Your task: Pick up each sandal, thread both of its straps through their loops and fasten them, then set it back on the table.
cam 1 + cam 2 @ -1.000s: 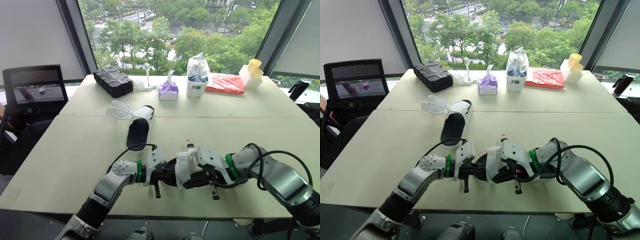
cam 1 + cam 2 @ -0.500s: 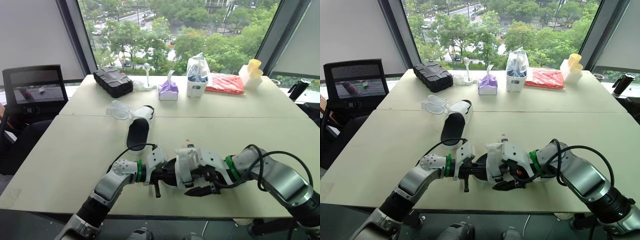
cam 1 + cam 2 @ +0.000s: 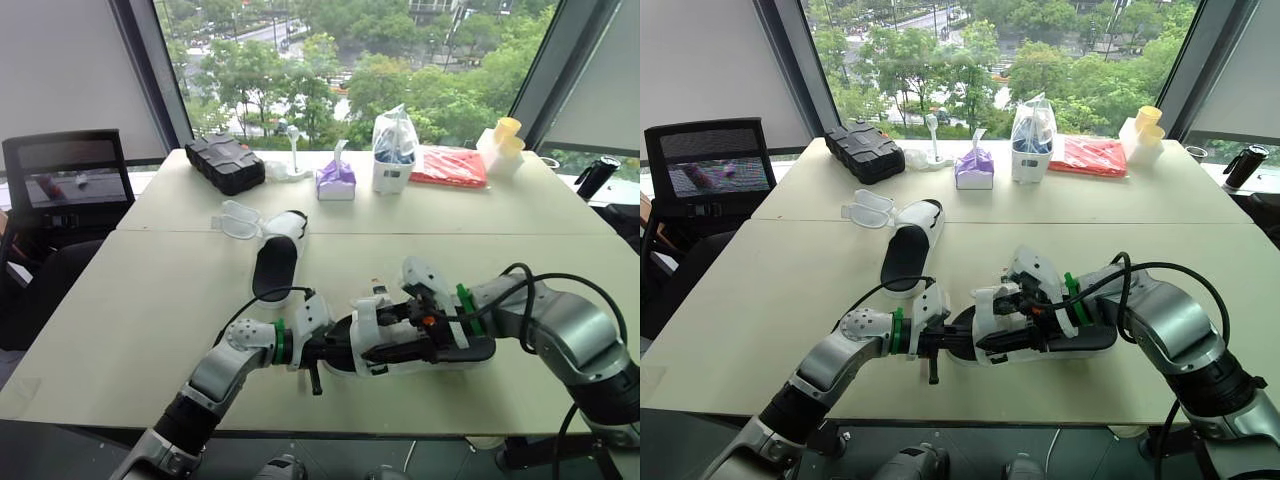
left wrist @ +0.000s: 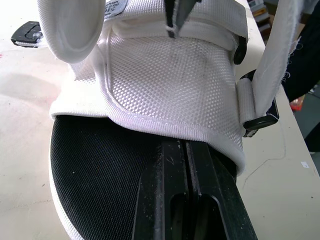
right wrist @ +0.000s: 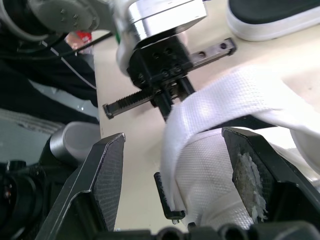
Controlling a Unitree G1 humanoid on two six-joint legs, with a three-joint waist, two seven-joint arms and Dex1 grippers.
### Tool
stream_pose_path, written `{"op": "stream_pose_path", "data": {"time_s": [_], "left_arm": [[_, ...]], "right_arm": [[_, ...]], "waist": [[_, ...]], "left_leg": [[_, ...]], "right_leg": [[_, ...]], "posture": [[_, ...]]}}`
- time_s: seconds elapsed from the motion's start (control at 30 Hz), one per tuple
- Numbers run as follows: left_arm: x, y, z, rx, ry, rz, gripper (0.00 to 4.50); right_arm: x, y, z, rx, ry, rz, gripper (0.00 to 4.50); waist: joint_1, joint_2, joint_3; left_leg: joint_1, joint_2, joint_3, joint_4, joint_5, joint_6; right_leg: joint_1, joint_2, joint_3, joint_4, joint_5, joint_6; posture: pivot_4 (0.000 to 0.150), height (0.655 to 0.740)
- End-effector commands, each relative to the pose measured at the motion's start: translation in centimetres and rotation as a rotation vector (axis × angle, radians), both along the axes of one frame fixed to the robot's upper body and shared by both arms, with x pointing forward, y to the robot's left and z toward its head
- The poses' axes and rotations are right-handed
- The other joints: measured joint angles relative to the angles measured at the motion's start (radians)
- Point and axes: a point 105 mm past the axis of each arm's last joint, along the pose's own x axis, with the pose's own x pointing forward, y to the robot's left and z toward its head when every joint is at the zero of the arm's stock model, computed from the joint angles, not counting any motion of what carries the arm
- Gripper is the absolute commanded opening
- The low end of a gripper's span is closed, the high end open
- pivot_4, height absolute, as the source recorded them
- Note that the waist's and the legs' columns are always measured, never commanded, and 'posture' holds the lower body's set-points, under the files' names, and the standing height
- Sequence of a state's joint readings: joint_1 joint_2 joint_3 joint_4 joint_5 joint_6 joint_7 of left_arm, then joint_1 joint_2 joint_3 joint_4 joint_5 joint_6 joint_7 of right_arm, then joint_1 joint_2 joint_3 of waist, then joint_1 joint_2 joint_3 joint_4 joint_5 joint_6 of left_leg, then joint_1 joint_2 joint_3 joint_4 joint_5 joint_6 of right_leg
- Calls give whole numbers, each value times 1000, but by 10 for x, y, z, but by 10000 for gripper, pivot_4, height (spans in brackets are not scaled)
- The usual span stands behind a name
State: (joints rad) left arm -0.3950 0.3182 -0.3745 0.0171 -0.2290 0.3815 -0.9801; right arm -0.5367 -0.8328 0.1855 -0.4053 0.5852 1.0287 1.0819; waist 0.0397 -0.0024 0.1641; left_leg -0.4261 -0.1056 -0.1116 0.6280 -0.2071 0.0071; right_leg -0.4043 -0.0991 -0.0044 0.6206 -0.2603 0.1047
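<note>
Working on 1 sandal with 2 claws at the worktop's near edge.
The left claw is shut at the sandal's left end. The right claw is spread wide, with its fingers on either side of the white strap. The 2nd sandal lies farther back, to the left.

arms: silver-grey, rounded | wrists: green rings | cables: black, looped | right pincer fingers: black

Pale tables, black chair, tall windows over green trees.
</note>
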Motion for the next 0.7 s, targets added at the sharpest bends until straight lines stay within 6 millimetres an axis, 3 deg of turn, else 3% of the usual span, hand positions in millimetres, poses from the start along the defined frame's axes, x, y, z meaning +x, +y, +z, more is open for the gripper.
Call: {"op": "stream_pose_path", "data": {"time_s": [0.03,0.07,0.23,0.4,0.7], "left_arm": [[-1,5,-16,51,47,32,0],[-1,5,-16,51,47,32,0],[0,5,-16,51,48,30,0],[1,6,-16,52,48,28,0],[2,6,-17,53,49,26,0]], "right_arm": [[0,5,9,33,-21,6,28371],[1,6,10,39,-17,3,26037],[1,7,12,52,-14,-1,1374],[-1,7,11,41,-7,4,585],[-9,2,-15,-43,-10,24,585]], "waist": [[0,0,0],[0,0,0],[0,0,0],[0,0,0],[0,0,0]], "left_leg": [[0,0,0,0,0,0],[0,0,0,0,0,0],[0,0,0,0,0,0],[0,0,0,0,0,0],[0,0,0,0,0,0]], "right_leg": [[0,0,0,0,0,0],[0,0,0,0,0,0],[0,0,0,0,0,0],[0,0,0,0,0,0],[0,0,0,0,0,0]], "posture": [[1500,7400],[1500,7400],[1500,7400],[1500,7400],[1500,7400]]}}
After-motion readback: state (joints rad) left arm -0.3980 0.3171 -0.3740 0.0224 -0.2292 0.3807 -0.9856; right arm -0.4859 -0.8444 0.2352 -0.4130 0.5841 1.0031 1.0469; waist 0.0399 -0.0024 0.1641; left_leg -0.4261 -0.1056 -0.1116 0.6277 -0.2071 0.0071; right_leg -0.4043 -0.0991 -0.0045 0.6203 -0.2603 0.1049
